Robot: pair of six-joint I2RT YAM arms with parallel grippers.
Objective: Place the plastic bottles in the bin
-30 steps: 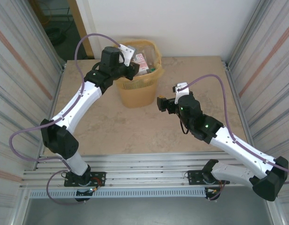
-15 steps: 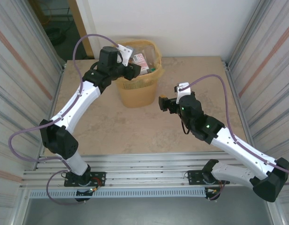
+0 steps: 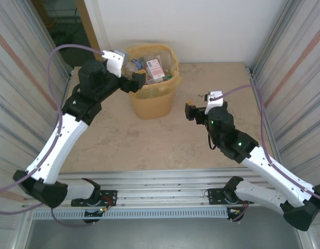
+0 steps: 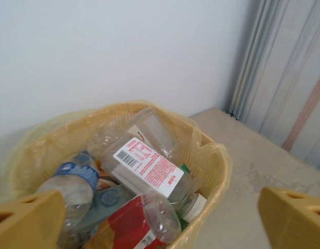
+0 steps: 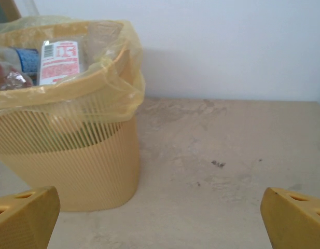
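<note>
The orange-yellow bin [image 3: 151, 101] stands at the back of the table, its yellow bag liner folded over the rim [image 4: 218, 155]. Several plastic bottles lie piled inside it: a clear one with a white, red-printed label [image 4: 149, 166], one with a red label [image 4: 131, 223] and one with a blue label [image 4: 75, 179]. My left gripper [image 3: 135, 83] [image 4: 161, 222] hangs open at the bin's left rim, with nothing between its fingers. My right gripper [image 3: 191, 111] [image 5: 160, 217] is open and empty above the table, to the right of the bin [image 5: 71, 166].
A white wall runs right behind the bin. Ribbed metal panels [image 3: 292, 57] close off both sides of the table. The beige tabletop [image 3: 160, 140] stretches between the bin and the arms' bases.
My left gripper has opened and drawn back to the left from above the bin. The right arm has shifted slightly right, its gripper still open.
</note>
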